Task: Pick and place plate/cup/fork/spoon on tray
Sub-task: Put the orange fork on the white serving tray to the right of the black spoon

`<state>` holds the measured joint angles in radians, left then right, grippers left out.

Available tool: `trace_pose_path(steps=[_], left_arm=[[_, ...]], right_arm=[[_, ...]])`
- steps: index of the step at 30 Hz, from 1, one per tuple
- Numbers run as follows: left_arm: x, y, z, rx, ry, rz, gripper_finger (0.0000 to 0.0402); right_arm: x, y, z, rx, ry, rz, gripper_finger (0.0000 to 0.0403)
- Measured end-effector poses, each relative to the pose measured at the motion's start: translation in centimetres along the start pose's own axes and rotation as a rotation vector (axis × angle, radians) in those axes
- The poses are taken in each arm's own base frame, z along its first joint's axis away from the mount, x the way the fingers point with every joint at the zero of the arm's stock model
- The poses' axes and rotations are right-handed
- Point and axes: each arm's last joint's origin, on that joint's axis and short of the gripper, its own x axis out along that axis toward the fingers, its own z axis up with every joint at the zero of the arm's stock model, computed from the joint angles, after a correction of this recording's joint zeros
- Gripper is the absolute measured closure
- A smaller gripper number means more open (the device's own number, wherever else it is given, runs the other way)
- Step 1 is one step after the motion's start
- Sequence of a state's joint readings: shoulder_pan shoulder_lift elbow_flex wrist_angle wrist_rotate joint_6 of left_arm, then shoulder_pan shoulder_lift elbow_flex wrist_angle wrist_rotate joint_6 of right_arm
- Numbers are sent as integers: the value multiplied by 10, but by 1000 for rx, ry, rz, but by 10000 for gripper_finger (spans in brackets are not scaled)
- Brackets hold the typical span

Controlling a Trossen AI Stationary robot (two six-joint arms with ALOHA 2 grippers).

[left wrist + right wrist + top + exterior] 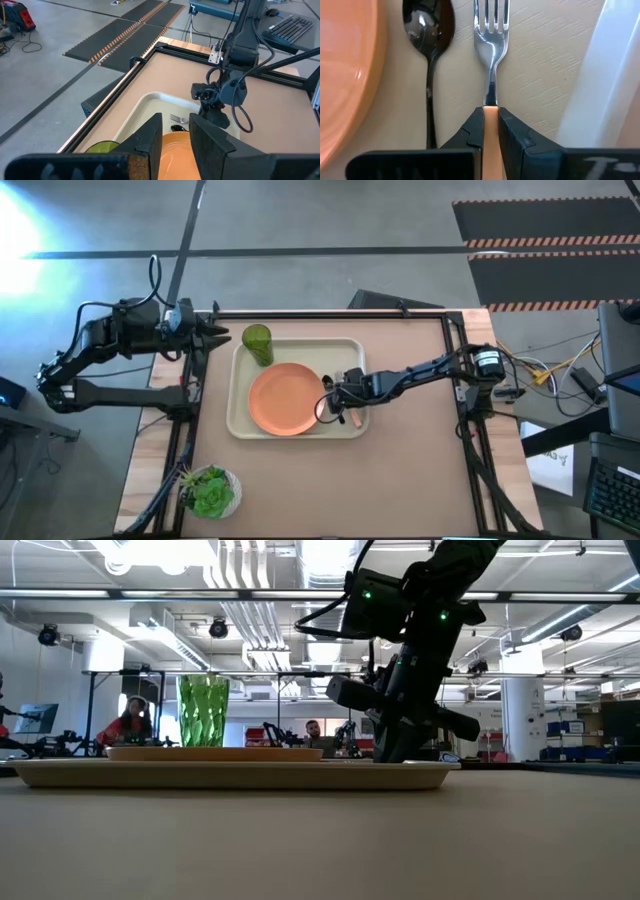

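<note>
The cream tray [345, 352] lies mid-table. On it are the orange plate [285, 400], the green cup [257, 343] standing upright at its far left corner, the dark spoon [428, 30] and the pink-handled fork [491, 45]. Spoon and fork lie side by side between the plate and the tray's right rim [600, 85]. My right gripper [333, 406] is low over the tray's right part, shut on the fork. My left gripper [225, 338] is open and empty, just left of the cup, beyond the tray's far left corner. My right gripper pinches the fork's pink handle [491, 125] between its two fingers, right where the handle meets the metal neck. The fingers slant down from the table's right, and the handle runs back between them. The tines [491, 15] point ahead, close over the tray floor; whether they rest on it, I cannot tell.
A white bowl of green leaves [210, 492] stands at the table's near left corner. Black frame rails [330, 313] run along the table's far and side edges. People sit in the room behind [128, 725]. Bare table lies on the tray's near side [330, 480].
</note>
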<state>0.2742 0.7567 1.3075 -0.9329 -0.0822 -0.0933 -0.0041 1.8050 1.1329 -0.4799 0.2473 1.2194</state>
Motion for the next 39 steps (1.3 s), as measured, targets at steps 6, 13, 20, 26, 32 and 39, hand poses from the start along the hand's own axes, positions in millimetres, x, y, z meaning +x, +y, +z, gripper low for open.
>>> trace_pose_path(steps=[6,13,20,26,32,39], left_arm=[[0,0,0,0,0,0,323],[0,0,0,3,0,0,323],[0,0,0,4,0,0,323],[0,0,0,4,0,0,323],[0,0,0,5,0,0,323],[0,0,0,4,0,0,323]], right_arm=[[1,-2,3,8,-15,-13,379],[3,-6,8,106,-92,-54,379],[5,-8,6,212,-147,-75,380],[3,-7,-5,259,-151,-66,380],[0,-3,-18,272,-160,-52,380],[-1,-1,-21,276,-170,-47,380]])
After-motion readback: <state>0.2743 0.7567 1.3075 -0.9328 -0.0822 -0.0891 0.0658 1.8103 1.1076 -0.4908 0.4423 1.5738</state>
